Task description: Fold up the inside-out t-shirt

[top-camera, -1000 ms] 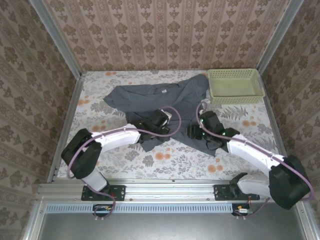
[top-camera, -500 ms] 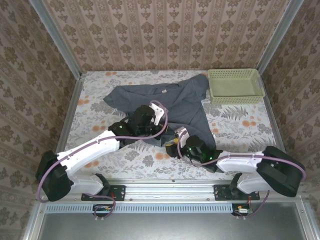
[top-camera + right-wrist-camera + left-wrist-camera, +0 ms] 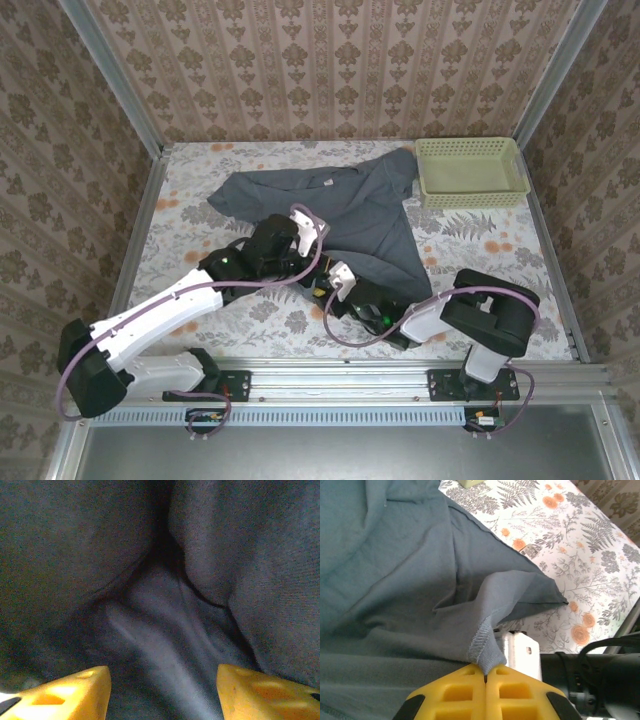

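Inside-out t-shirt (image 3: pixel 350 205) hem pinched in left jaws; right jaws apart, fabric just ahead.

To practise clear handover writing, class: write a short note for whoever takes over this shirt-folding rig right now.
Left gripper: jaws shut on a stitched hem edge of the t-shirt, lifting it well up.
Right gripper: jaws open, pushed in among the shirt's folds, gripping nothing.
T-shirt: rumpled on the table, collar towards the far wall, one sleeve beside the basket.
Done: no neat fold yet.
Left: flatten it and make every fold.
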`<state>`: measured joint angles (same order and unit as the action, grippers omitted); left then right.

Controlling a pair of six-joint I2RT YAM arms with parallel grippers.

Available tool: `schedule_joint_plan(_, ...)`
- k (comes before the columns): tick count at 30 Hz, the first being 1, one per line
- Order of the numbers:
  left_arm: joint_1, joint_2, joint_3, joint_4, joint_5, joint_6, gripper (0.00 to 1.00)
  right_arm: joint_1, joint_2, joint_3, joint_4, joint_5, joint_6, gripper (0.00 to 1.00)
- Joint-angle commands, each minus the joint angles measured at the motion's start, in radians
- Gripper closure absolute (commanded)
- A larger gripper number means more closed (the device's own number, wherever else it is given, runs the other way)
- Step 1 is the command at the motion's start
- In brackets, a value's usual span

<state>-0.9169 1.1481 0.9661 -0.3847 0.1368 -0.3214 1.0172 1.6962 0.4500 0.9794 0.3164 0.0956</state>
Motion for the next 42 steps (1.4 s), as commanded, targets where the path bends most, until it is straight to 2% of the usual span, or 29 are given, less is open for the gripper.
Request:
schedule_joint_plan(1, -0.009, -0.049, 0.052, -0.026, 0.038, 0.008, 1.00, -0.011, 0.028, 0.060, 0.021, 0.070, -0.057, 0.41)
schedule_joint_plan(11, -0.009, -0.149, 0.136, -0.074, 0.084, 0.019, 1.00, -0.131, 0.057, 0.222, -0.156, 0.071, -0.031, 0.41)
schedule_joint_plan(15, -0.008, -0.177, 0.181, -0.082, 0.096, 0.028, 1.00, -0.184, 0.070, 0.273, -0.225, 0.066, 0.045, 0.41)
schedule_joint_plan(20, -0.008, -0.185, 0.243, -0.086, 0.104, 0.041, 1.00, -0.227, 0.093, 0.374, -0.395, 0.036, 0.148, 0.40)
schedule_joint_plan(26, -0.014, -0.160, 0.355, -0.071, 0.128, 0.050, 1.00, -0.257, 0.197, 0.527, -0.574, 0.020, 0.237, 0.37)
schedule_joint_plan(31, -0.024, -0.119, 0.466, -0.070, 0.123, 0.058, 1.00, -0.302, 0.279, 0.713, -0.804, -0.008, 0.331, 0.35)
schedule_joint_plan(33, -0.027, -0.099, 0.493, -0.064, 0.113, 0.054, 1.00, -0.305, 0.319, 0.811, -0.933, 0.007, 0.351, 0.30)
schedule_joint_plan(38, -0.038, -0.057, 0.529, -0.001, 0.135, 0.016, 1.00, -0.304, 0.422, 0.998, -1.146, 0.050, 0.392, 0.05)
schedule_joint_plan(42, -0.054, -0.007, 0.589, 0.025, 0.155, -0.001, 1.00, -0.300, 0.522, 1.153, -1.341, 0.089, 0.407, 0.00)
